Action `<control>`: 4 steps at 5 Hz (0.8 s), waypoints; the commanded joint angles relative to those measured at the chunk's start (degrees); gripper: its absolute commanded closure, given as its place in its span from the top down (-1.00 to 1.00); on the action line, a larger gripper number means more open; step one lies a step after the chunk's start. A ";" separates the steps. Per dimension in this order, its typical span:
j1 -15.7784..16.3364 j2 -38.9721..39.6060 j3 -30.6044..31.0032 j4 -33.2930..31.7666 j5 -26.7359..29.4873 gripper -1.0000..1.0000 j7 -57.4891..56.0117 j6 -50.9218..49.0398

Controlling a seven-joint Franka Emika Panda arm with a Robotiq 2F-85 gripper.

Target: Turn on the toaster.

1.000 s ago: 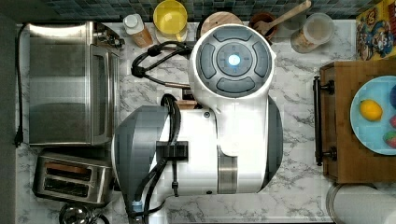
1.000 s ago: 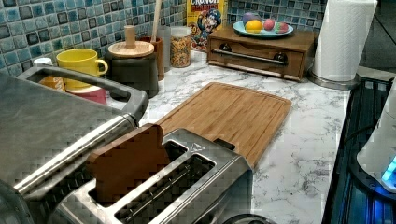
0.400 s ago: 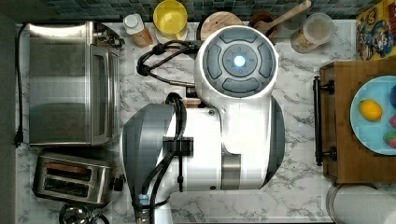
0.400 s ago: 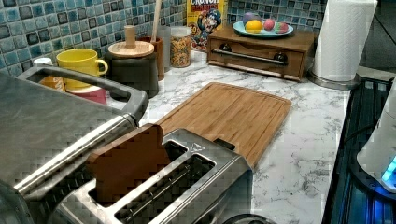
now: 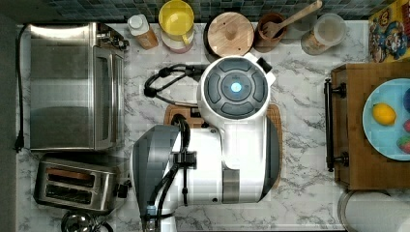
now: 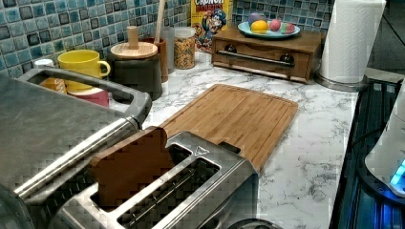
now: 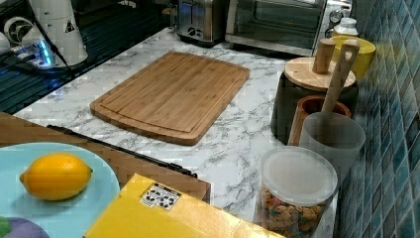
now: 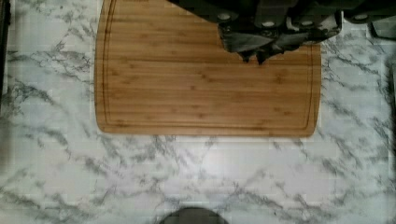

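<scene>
Overhead, the arm [image 5: 227,145] hangs above the cutting board [image 8: 205,84], pincer [image 8: 254,56] fingertips pressed together, toaster [image 5: 77,182] well apart.

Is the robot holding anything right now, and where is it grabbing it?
Nothing. The tool hangs closed and empty above the cutting board.

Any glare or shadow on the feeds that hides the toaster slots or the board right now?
Left view: the toaster is close and evenly lit, both slots readable, the toast clear. Top view: the arm covers most of the cutting board; the toaster oven shows soft sheen, no harsh glare. Wrist view: the pincer throws little shadow on the board.
</scene>
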 commanded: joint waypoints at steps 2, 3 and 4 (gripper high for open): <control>7.60 -10.44 7.80 -20.42 2.62 -1.00 0.06 1.99; 7.81 -13.28 9.96 -25.86 3.97 -1.00 0.48 3.87; 8.14 -14.81 12.94 -29.25 5.30 -1.00 1.57 4.41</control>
